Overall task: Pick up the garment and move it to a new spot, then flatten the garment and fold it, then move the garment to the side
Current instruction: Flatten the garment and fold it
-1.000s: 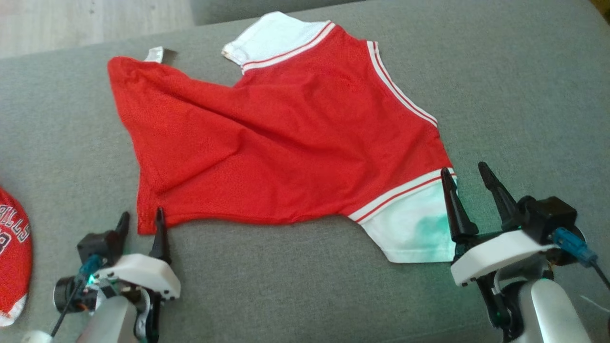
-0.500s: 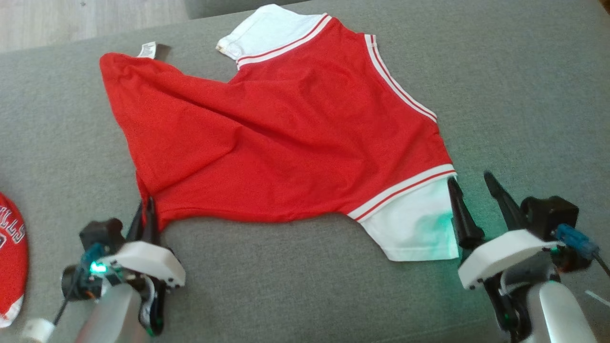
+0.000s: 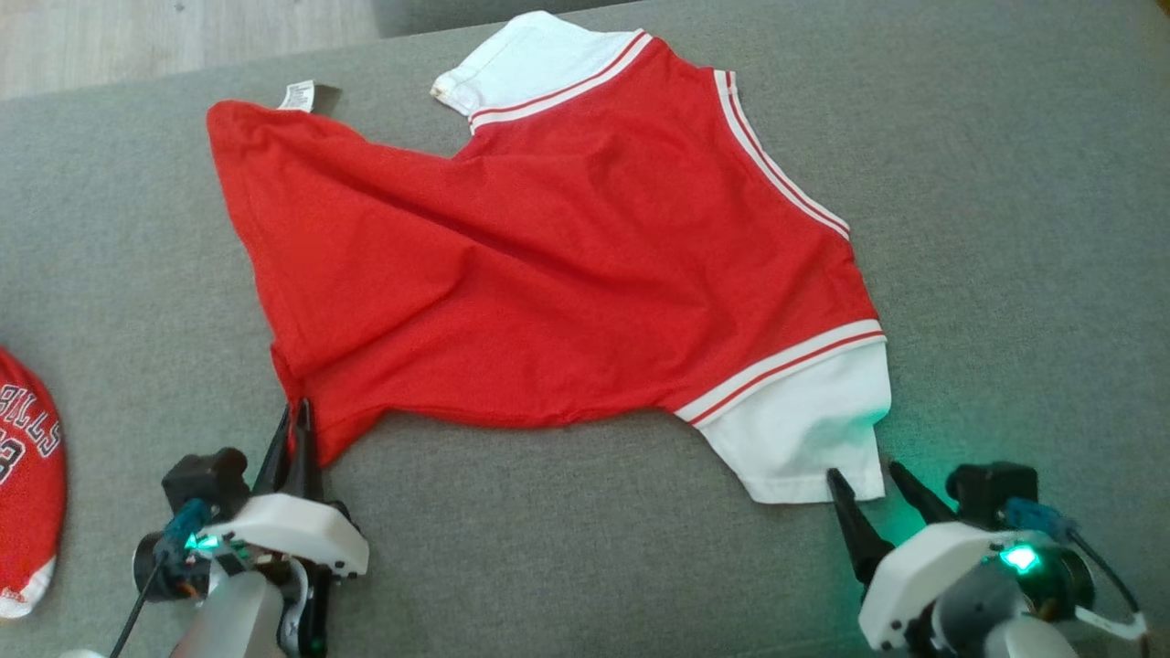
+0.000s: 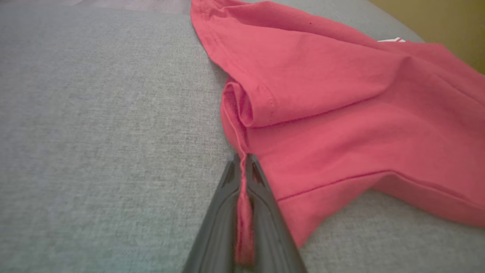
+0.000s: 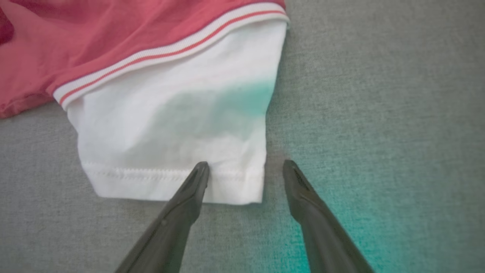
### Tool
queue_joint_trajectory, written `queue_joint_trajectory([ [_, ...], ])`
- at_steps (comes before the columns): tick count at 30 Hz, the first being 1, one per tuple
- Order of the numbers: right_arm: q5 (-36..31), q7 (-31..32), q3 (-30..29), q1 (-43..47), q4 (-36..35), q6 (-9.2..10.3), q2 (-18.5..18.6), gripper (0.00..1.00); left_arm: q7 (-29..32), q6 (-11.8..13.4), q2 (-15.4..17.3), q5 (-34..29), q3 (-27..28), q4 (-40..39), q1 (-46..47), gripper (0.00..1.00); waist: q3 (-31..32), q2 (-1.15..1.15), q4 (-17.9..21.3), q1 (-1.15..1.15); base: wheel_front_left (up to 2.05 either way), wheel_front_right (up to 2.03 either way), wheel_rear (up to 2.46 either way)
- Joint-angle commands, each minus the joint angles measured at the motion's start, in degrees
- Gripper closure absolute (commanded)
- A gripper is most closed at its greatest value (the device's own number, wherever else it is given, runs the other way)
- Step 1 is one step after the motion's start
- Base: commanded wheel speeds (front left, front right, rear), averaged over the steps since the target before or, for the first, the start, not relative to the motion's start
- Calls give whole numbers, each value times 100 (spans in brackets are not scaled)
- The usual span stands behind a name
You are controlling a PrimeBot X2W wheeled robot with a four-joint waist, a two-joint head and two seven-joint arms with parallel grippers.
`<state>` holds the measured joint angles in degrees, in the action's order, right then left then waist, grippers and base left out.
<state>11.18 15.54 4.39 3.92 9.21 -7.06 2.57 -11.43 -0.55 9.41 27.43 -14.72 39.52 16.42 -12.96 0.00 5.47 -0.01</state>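
- At 7 o'clock, pinching hem corner of red garment [image 3: 567, 265] between left gripper [image 3: 296, 413] jaws.
- At 5 o'clock, straddling edge of white sleeve [image 3: 804, 429] with right gripper [image 3: 863, 472] jaws spread.

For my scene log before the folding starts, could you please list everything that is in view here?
Red short-sleeved cloth shirt with white sleeves and striped trim: one, red and white, rumpled, centre.
Small white label: one, white, at the shirt's far left corner.
Second red garment with lettering: one, red, left edge, partly cut off.
Grey woven fabric surface: one, grey, under everything.
Pale wooden floor: one patch, light brown, far left corner.
Left gripper: one, dark fingers, shut on the shirt's near left hem corner.
Right gripper: one, dark fingers, open, either side of the near sleeve cuff corner.
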Motion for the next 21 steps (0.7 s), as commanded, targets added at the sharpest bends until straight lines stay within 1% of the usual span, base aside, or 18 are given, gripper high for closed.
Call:
queue_joint_trajectory([
  [1, -8, -66, 189, -232, -33, -43, 32, 0, 40, 8, 88, 40, 117, 20, -158, 100, -17, 0, 11, 1, 0, 0, 0],
  [5, -49, -42, 433, -462, 466, -43, 31, 0, 72, 7, 97, 57, 92, -11, -137, 100, -64, 0, 3, 1, 0, 0, 0],
  [6, -19, -28, 519, -503, 551, -43, 31, 65, 96, -3, 92, 66, 81, -9, -130, 100, -71, 0, -10, 1, 0, 0, 0],
  [7, 15, -15, 594, -535, 605, -43, 31, 100, 114, -15, 84, 83, 75, -9, -125, 100, -74, 0, -23, 1, 0, 0, 0],
  [9, 139, -27, 590, -555, 591, -43, 31, 100, 108, -37, 67, 134, 91, -36, -126, 100, -66, 0, -47, 1, 0, 0, 0],
  [12, 210, -221, 335, -540, 230, -43, 31, 100, 0, -87, 52, 261, 190, -223, -152, 100, -33, 0, -52, 1, 0, 0, 0],
  [16, 387, -431, -73, -538, -732, -43, 31, 100, -162, -264, 13, 578, 434, -857, -264, 100, 54, 0, 2, 1, 0, 0, 0],
  [21, 653, -441, -412, -698, -1990, -43, 31, 100, -138, -410, -43, 1038, 673, -2136, -409, 100, 153, 0, 45, 1, 0, 0, 0],
])
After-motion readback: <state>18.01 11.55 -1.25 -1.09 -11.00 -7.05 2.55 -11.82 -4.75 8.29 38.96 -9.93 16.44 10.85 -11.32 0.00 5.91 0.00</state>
